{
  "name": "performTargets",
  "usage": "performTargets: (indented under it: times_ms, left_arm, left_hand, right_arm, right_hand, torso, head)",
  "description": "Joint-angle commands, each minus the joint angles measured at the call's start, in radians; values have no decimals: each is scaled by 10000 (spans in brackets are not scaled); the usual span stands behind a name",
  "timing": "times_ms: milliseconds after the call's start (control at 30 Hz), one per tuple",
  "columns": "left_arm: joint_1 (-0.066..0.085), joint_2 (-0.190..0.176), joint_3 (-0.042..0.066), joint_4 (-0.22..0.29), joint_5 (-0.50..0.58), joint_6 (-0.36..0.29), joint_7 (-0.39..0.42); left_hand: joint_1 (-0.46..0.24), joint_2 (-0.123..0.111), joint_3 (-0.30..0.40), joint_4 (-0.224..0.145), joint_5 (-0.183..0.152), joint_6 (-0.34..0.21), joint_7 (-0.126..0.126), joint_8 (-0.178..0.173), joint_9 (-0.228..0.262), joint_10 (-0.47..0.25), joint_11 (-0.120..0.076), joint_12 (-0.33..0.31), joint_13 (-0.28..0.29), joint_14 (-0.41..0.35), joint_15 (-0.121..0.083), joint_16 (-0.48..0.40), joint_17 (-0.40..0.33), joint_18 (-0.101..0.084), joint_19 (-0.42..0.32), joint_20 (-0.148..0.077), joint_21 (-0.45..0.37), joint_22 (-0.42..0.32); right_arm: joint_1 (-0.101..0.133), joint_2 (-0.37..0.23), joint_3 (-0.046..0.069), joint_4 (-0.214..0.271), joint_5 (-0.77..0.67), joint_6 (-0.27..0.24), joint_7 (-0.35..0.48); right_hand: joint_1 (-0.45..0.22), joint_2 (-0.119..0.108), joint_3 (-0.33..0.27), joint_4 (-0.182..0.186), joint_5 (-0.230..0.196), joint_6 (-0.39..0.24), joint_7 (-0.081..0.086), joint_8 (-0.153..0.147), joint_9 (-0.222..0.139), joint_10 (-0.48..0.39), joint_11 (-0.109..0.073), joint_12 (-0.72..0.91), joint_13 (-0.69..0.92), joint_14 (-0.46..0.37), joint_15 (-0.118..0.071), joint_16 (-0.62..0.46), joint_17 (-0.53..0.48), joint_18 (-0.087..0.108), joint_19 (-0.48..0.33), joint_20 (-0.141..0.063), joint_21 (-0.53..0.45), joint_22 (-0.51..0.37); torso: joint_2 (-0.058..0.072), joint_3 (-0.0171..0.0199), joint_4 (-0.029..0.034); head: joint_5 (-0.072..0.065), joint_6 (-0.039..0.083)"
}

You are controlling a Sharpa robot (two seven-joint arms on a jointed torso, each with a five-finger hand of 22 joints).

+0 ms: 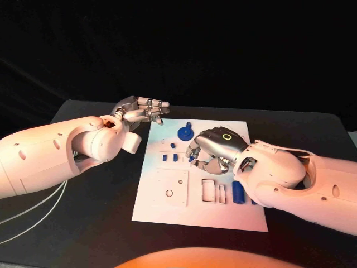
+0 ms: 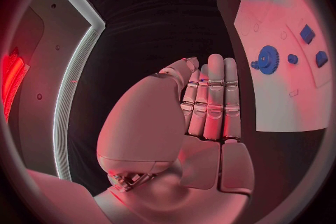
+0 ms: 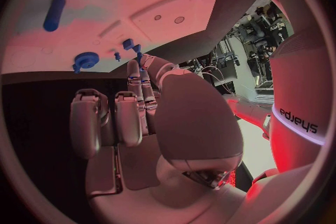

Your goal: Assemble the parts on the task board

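We look down on a black desk [image 1: 90, 223] with a flat white rectangular task board [image 1: 170, 209] lying in its middle. On the board sit several small blue plastic parts: a round blue gear-shaped disc [image 1: 186, 133] near its far edge, a few small blue blocks [image 1: 169, 157] just below that, and a blue rod-like cylinder [image 1: 238, 191] lying beside narrow rectangular cut-outs [image 1: 213, 190].

Our left silver hand [image 1: 140, 112] hovers off the board's far left corner, its fingers straight and side by side, holding nothing. Our right silver hand [image 1: 213, 149] hovers over the board's middle, just beside the gear disc and above the small blocks; its fingers curl downward, and the wrist view shows a small blue piece between them.

We judge the work to be at an early step, with the right hand holding a part and none yet seated. The next move likely calls for setting the small piece down carefully without knocking its neighbours.
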Motion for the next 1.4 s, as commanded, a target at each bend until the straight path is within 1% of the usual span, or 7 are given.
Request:
performTargets:
  times_ms: [33, 67, 200, 333, 467, 633, 1400]
  left_arm:
    - [2, 64, 3, 15, -14, 213, 32]
    - [2, 85, 2, 15, -14, 218, 27]
    - [3, 154, 2, 32, -14, 231, 13]
    - [3, 185, 1, 58, -14, 247, 0]
    - [4, 206, 1, 57, -14, 252, -11]
    - [4, 226, 1, 51, -14, 273, -18]
    - [4, 235, 1, 19, -14, 334, -24]
  left_hand:
    - [78, 35, -6, -52, -35, -63, 8, 70, -4, -58, 4, 23, 10, 49, 34, -52, -11, 44, 78, -17, 4, 17]
    - [78, 35, -6, -52, -35, -63, 8, 70, -4, -58, 4, 23, 10, 49, 34, -52, -11, 44, 78, -17, 4, 17]
    - [73, 36, -10, -52, -36, -63, 9, 72, -3, -59, 5, 26, 10, 49, 35, -54, -13, 43, 77, -16, 5, 18]
    - [73, 36, -10, -52, -36, -63, 9, 72, -3, -59, 5, 26, 10, 49, 35, -54, -13, 43, 77, -16, 5, 18]
    - [73, 36, -10, -52, -36, -63, 9, 72, -3, -59, 5, 26, 10, 49, 35, -54, -13, 43, 77, -16, 5, 18]
    - [73, 36, -10, -52, -36, -63, 9, 72, -3, -59, 5, 26, 10, 49, 35, -54, -13, 43, 77, -16, 5, 18]
    - [11, 51, -45, -28, -44, -70, 16, 81, -3, -76, 14, 55, 14, 55, 48, -62, -25, 36, 66, -7, 5, 20]
  right_arm:
    - [-183, 266, -30, -198, 180, 88, 240]
    - [-243, 369, -43, -273, 201, 110, 258]
    - [-441, 641, -79, -506, 259, 174, 318]
    - [-606, 797, -102, -689, 287, 214, 366]
    - [-693, 895, -119, -851, 298, 254, 392]
    - [-765, 936, -132, -939, 306, 326, 417]
    - [-976, 949, -148, -1071, 302, 474, 425]
  right_hand:
    - [-102, -4, 32, -48, 72, 53, 13, 22, 6, 39, 26, -39, 5, 498, -58, 23, -11, -116, 165, 14, 11, 1736]
    - [-109, -4, 36, -53, 81, 46, 17, 15, 4, 35, 29, -45, 4, 498, -56, 24, -12, -113, 158, 13, -3, 1730]
    - [-119, -3, 41, -59, 90, 38, 22, 6, 2, 29, 33, -54, 2, 497, -54, 18, -23, -112, 156, 14, -6, 1730]
    - [-121, -1, 44, -62, 93, 35, 24, 3, 2, 27, 34, -58, 1, 496, -53, 16, -27, -110, 152, 14, -14, 1727]
    - [-127, 4, 51, -68, 102, 30, 26, -3, 1, 24, 36, -64, 0, 496, -51, 18, -25, -108, 147, 14, -24, 1722]
    - [-127, 4, 51, -68, 102, 30, 26, -3, 1, 24, 36, -64, 0, 496, -51, 18, -25, -108, 147, 14, -24, 1722]
    - [-132, 5, 55, -78, 110, 28, 28, -8, 1, 22, 38, -71, 0, 496, -49, 16, -29, -108, 146, 14, -25, 1723]
  torso:
    - [1, -8, -2]
    - [0, -6, -2]
    - [-1, 1, 21]
    - [0, -1, -11]
    - [-1, 4, -8]
    - [0, 10, -4]
    - [-4, -6, -6]
  head:
    - [270, -24]
    - [322, -61]
    - [425, -84]
    - [555, -85]
    - [657, -176]
    - [718, -276]
    - [814, -445]
